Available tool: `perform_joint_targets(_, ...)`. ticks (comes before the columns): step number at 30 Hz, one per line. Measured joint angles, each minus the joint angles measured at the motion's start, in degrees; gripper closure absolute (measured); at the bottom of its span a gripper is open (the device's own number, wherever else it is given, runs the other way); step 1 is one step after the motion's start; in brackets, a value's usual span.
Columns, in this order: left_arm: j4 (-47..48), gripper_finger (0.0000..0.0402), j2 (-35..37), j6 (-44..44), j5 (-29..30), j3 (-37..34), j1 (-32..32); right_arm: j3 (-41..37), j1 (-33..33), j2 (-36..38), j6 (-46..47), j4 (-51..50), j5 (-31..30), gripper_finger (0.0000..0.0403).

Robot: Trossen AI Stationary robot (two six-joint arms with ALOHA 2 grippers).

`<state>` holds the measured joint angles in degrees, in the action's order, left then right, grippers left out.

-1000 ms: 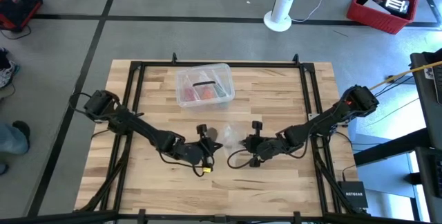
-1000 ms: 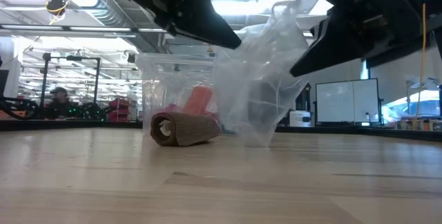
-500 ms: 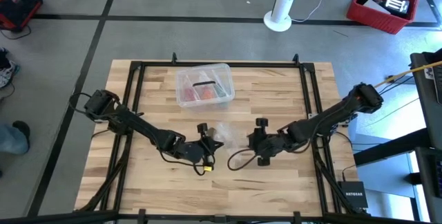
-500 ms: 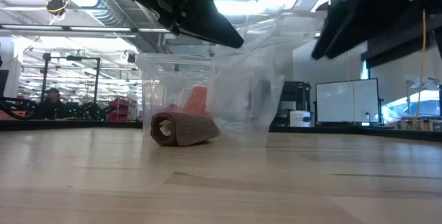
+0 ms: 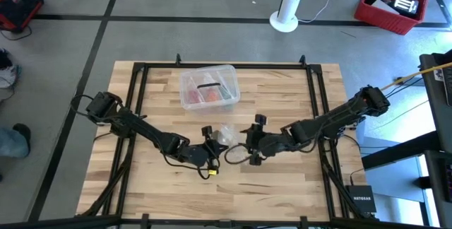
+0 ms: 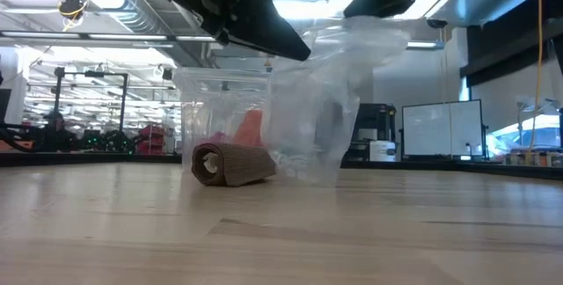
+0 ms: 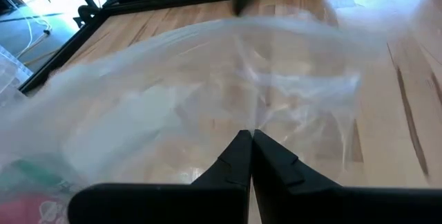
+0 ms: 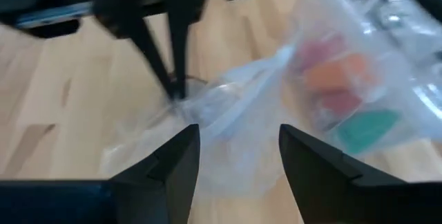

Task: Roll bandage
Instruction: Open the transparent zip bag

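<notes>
Left gripper [image 7: 249, 135] fingers pinch the clear bag [image 6: 321, 109]; right gripper [image 8: 238, 137] fingers apart beside it. Below: bandage [image 6: 230, 164], tan, rolled, lying sideways.

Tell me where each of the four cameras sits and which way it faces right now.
High: overhead, straight down on the table, both arms, clear box.
Low: table height, looking level at the rolled bandage and plastic bag.
Left wrist: past the shut left gripper, pinching the bag.
Right wrist: past the open right gripper toward the bag and the left gripper.
All four views show the bag.
</notes>
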<state>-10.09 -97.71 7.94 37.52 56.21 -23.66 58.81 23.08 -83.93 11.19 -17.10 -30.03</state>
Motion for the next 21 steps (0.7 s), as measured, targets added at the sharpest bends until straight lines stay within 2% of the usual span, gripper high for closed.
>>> perform_joint_targets(11, 0.0, 0.0401, 0.0, -0.5, 0.0, 0.0, 0.0, 0.0, 0.1, -0.6, 1.9, -3.7, 2.2, 0.0200)
perform_joint_targets(17, 0.0, 0.0401, 0.0, 0.1, 0.0, 0.0, 0.0, 2.2, 1.1, 0.5, 2.6, -8.1, 8.0, 0.0201)
perform_joint_targets(21, 0.0, 0.0401, 0.0, 0.2, 0.0, 0.0, 0.1, 2.2, 1.9, 0.1, 3.4, -6.8, 7.8, 0.0201)
